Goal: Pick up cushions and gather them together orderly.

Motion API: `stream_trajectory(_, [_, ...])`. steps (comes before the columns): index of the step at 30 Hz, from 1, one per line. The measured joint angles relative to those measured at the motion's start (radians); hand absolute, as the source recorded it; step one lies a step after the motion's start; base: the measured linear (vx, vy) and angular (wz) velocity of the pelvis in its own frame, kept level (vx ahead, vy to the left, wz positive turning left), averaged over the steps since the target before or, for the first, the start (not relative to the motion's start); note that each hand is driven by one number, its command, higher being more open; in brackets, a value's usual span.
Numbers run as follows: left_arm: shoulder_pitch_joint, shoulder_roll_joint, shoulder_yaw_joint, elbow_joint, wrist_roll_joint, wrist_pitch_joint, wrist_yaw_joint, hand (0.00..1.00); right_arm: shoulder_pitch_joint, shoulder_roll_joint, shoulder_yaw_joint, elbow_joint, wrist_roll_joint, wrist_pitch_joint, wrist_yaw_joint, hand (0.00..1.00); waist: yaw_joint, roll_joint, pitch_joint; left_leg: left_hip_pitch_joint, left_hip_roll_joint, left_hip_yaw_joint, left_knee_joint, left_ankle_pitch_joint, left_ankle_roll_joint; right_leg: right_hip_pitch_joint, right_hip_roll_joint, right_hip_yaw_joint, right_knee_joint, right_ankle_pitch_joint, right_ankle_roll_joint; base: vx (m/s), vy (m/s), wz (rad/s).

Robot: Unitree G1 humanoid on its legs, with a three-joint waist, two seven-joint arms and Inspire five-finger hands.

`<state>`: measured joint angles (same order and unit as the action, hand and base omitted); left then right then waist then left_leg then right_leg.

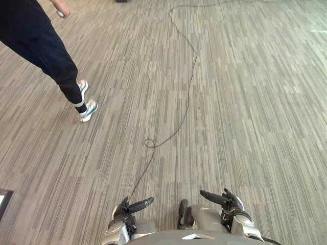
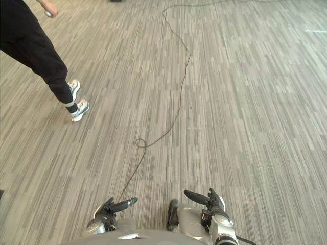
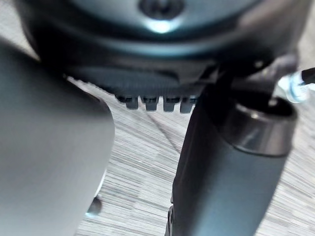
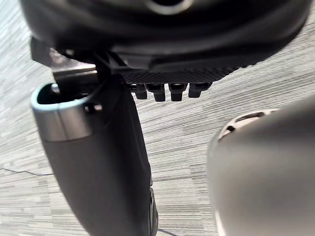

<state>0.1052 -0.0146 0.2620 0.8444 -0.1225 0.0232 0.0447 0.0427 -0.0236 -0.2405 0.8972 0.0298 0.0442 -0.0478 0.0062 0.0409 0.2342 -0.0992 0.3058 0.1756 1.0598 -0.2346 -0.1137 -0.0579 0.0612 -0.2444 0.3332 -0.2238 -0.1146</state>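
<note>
Where the cushions lie I cannot tell from here, and so I can say nothing of how they look or how they would handle. The step in hand is, I judge, the search: no cushion is picked up yet and the gathering is not begun. The left hand and the right hand hang low, near each other and well apart from the person. Both are relaxed, with the fingers loosely out and nothing in them. The person stands on the striped floor, off to the left and ahead of the hands, with one shoe lifted at the heel. The next move calls, I think, for the robot to turn or walk until a cushion comes into sight. It should keep away from the person, then bend down and reach with both hands.
</note>
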Motion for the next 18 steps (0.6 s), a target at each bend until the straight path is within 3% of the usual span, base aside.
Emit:
stream_trajectory(3, [-0.002,-0.005,-0.002,-0.033,-0.019,-0.013,0.000,1.00,0.016,0.004,0.000,-0.004,0.002,0.004,-0.007,1.00,0.023,-0.010,0.002,-0.118,-0.026,0.071,-0.149,-0.028,0.025,0.116,-0.012,0.045,-0.096,-0.002,0.022,0.39,0.026,-0.36])
stream_trajectory(5, [-0.008,0.000,-0.001,-0.037,-0.025,-0.015,-0.003,1.00,0.017,0.013,-0.005,0.003,0.002,0.014,-0.010,1.00,0.036,-0.026,0.011,-0.158,-0.090,0.092,-0.414,-0.024,0.029,0.181,-0.044,0.073,-0.145,-0.002,0.036,0.50,0.117,-0.39])
stream_trajectory(6, [-0.012,0.009,-0.001,-0.037,-0.034,-0.015,-0.001,1.00,0.017,0.021,-0.006,0.010,0.002,0.016,-0.013,1.00,0.043,-0.042,0.019,-0.170,-0.148,0.079,-0.613,0.027,0.026,0.225,-0.072,0.088,-0.181,-0.003,0.057,0.58,0.193,-0.40])
stream_trajectory(8, [-0.010,0.006,-0.003,-0.036,-0.041,-0.015,-0.001,1.00,0.020,0.019,-0.006,0.015,0.000,0.015,-0.017,1.00,0.046,-0.039,0.016,-0.176,-0.186,0.056,-0.807,0.123,0.028,0.263,-0.084,0.109,-0.211,-0.007,0.085,0.57,0.239,-0.52])
stream_trajectory(9, [-0.008,0.011,-0.003,-0.028,-0.048,-0.015,-0.001,1.00,0.022,0.019,-0.003,0.026,-0.003,0.014,-0.018,1.00,0.058,-0.038,0.007,-0.172,-0.206,0.025,-0.845,0.296,0.065,0.299,-0.095,0.161,-0.222,-0.028,0.122,0.55,0.244,-0.63])
stream_trajectory(10, [-0.017,0.024,-0.003,-0.021,-0.048,-0.015,-0.001,1.00,0.018,0.031,-0.003,0.034,-0.008,0.012,-0.019,1.00,0.058,-0.061,-0.003,-0.169,-0.224,0.033,-0.841,0.283,0.114,0.299,-0.114,0.178,-0.219,-0.030,0.125,0.56,0.239,-0.57])
stream_trajectory(11, [-0.021,0.034,-0.006,-0.019,-0.045,-0.015,-0.002,1.00,0.020,0.043,-0.001,0.034,-0.012,0.013,-0.019,1.00,0.055,-0.079,-0.014,-0.174,-0.233,0.041,-0.834,0.263,0.116,0.284,-0.133,0.189,-0.205,-0.025,0.134,0.43,0.177,-0.18])
stream_trajectory(13, [-0.028,0.056,-0.012,-0.001,-0.043,-0.011,-0.003,1.00,0.035,0.063,0.002,0.031,-0.044,0.012,-0.011,1.00,0.058,-0.116,-0.038,-0.174,-0.234,0.089,-0.717,0.173,0.199,0.233,-0.167,0.267,-0.053,-0.017,0.148,0.51,0.229,-0.37])
stream_trajectory(14, [-0.028,0.057,-0.012,0.003,-0.043,-0.011,-0.001,1.00,0.036,0.063,0.002,0.031,-0.047,0.012,-0.010,1.00,0.059,-0.117,-0.039,-0.165,-0.234,0.094,-0.711,0.164,0.203,0.226,-0.168,0.271,-0.024,-0.016,0.149,0.56,0.284,-0.76])
stream_trajectory(15, [-0.027,0.061,-0.019,0.022,-0.043,-0.010,0.002,1.00,0.037,0.059,0.008,0.018,-0.070,0.012,-0.005,1.00,0.062,-0.118,-0.039,-0.077,-0.237,0.140,-0.714,0.099,0.206,0.120,-0.194,0.275,0.277,0.038,0.232,0.45,0.247,-0.59])
stream_trajectory(16, [-0.027,0.063,-0.023,0.026,-0.043,-0.010,0.002,1.00,0.038,0.058,0.009,0.014,-0.070,0.011,-0.005,1.00,0.061,-0.117,-0.038,-0.059,-0.239,0.146,-0.719,0.091,0.204,0.097,-0.201,0.273,0.329,0.061,0.252,0.53,0.285,-0.70])
stream_trajectory(17, [-0.031,0.072,-0.045,0.045,-0.041,-0.009,0.004,1.00,0.038,0.051,0.017,0.002,-0.070,0.004,-0.003,1.00,0.048,-0.107,-0.032,0.007,-0.246,0.160,-0.740,0.060,0.201,0.016,-0.241,0.242,0.533,0.076,0.281,0.34,0.166,-0.33])
stream_trajectory(18, [-0.033,0.073,-0.053,0.053,-0.040,-0.006,0.006,1.00,0.038,0.046,0.024,-0.006,-0.070,0.001,-0.002,1.00,0.042,-0.107,-0.032,0.052,-0.248,0.172,-0.755,0.044,0.196,-0.025,-0.267,0.205,0.614,0.060,0.253,0.40,0.167,-0.53])
